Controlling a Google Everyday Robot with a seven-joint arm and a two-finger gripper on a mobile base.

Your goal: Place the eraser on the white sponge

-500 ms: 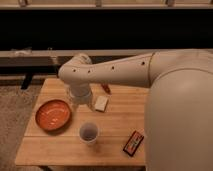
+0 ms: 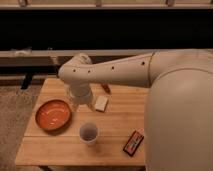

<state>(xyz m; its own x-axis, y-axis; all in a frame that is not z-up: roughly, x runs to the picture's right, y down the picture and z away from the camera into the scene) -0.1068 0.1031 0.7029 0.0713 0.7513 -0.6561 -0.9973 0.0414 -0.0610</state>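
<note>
- The eraser (image 2: 133, 143) lies flat on the wooden table (image 2: 117, 120), near the front right corner, at about 5 o'clock from the table's middle.
- Its long axis runs on a slant: one short end points toward 1 o'clock and the other toward 7 o'clock. The red-orange panel faces up, framed by the black body.
- Nothing touches the eraser. The bulky white arm (image 2: 120, 70) passes above and to its right, and bare wood shows around it on the near sides.
- The white sponge (image 2: 101, 103) sits flat near the middle of the table, with nothing on top of it. Its edges are turned slightly off square with the table's edge.
- From the white sponge, the eraser is at about 5 o'clock and well apart from it.
- The gripper (image 2: 76, 103) hangs down from the arm's wrist at 9 o'clock of the white sponge, just beside it. It is between the sponge and the orange plate (image 2: 52, 115).
- The wrist housing hides most of the gripper, so I cannot tell whether it is wide or narrow. I can make out nothing held in it.
- The white paper cup (image 2: 88, 133) stands upright with its mouth up, at about 7 o'clock from the white sponge and at 9 o'clock from the eraser.
- A small red oblong item (image 2: 105, 89) lies at 12 o'clock from the white sponge, close to it and partly under the arm.
- The orange plate rests at the table's 9 o'clock side.
</note>
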